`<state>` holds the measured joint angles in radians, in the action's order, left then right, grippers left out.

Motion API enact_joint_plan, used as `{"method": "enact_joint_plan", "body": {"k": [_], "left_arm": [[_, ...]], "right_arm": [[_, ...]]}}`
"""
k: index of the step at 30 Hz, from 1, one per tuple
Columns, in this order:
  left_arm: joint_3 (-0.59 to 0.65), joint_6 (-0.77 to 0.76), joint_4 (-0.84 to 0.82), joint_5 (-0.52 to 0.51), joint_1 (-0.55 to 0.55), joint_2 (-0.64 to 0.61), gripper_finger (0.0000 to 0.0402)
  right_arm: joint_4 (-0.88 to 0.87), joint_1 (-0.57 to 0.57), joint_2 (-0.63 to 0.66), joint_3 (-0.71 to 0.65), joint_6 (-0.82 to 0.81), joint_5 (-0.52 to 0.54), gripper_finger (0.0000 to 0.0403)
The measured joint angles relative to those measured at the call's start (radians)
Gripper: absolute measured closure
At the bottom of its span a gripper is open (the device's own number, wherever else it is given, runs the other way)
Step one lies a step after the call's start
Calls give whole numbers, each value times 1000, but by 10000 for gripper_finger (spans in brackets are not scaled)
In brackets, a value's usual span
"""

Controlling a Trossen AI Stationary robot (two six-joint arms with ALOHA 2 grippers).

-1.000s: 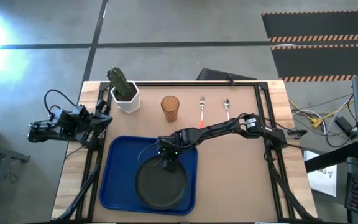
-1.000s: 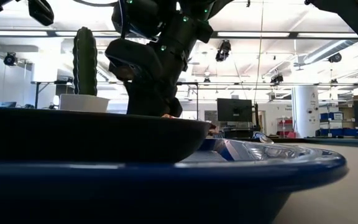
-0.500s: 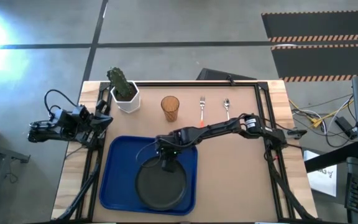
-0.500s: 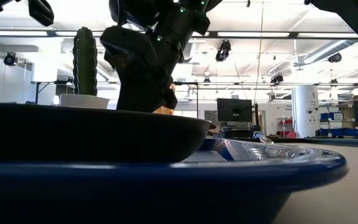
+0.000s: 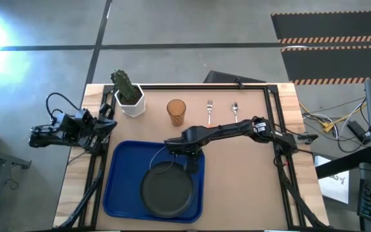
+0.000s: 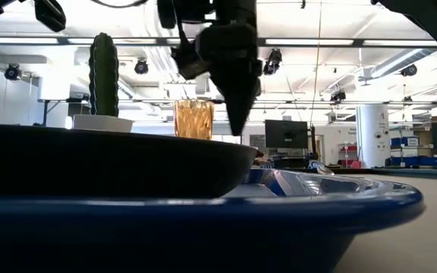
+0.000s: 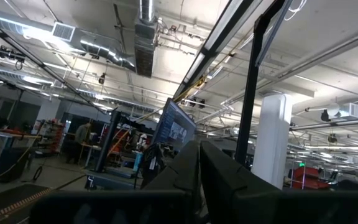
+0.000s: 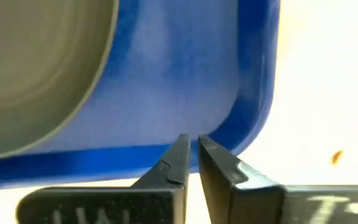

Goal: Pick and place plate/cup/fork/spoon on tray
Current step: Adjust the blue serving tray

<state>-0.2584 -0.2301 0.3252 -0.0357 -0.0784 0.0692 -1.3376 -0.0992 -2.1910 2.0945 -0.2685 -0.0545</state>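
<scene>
Plate [image 5: 167,192] on tray [image 5: 122,169], near its front rim; right gripper [image 5: 190,156] above tray's far right corner, fingers nearly together, empty; cup [image 5: 176,112] well beyond tray; left gripper [image 5: 105,124] above table's left edge, fingers touching.

Over the last second the right pincer [image 5: 190,159] lifted off the far rim of the round matte dark grey plate [image 5: 167,191] and swung toward the far right corner of the bright blue rectangular plastic tray [image 5: 122,166]. Its fingers came nearly together, empty. In the low view, the translucent amber plastic cup [image 6: 193,119] came out from behind it.
</scene>
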Motion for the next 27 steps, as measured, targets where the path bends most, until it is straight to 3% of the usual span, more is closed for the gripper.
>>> {"method": "enact_joint_plan", "body": {"k": [27], "left_arm": [[0, 0, -1, 1, 0, 0, 402]], "right_arm": [[282, -110, 11, -291, -165, -126, 394]]}}
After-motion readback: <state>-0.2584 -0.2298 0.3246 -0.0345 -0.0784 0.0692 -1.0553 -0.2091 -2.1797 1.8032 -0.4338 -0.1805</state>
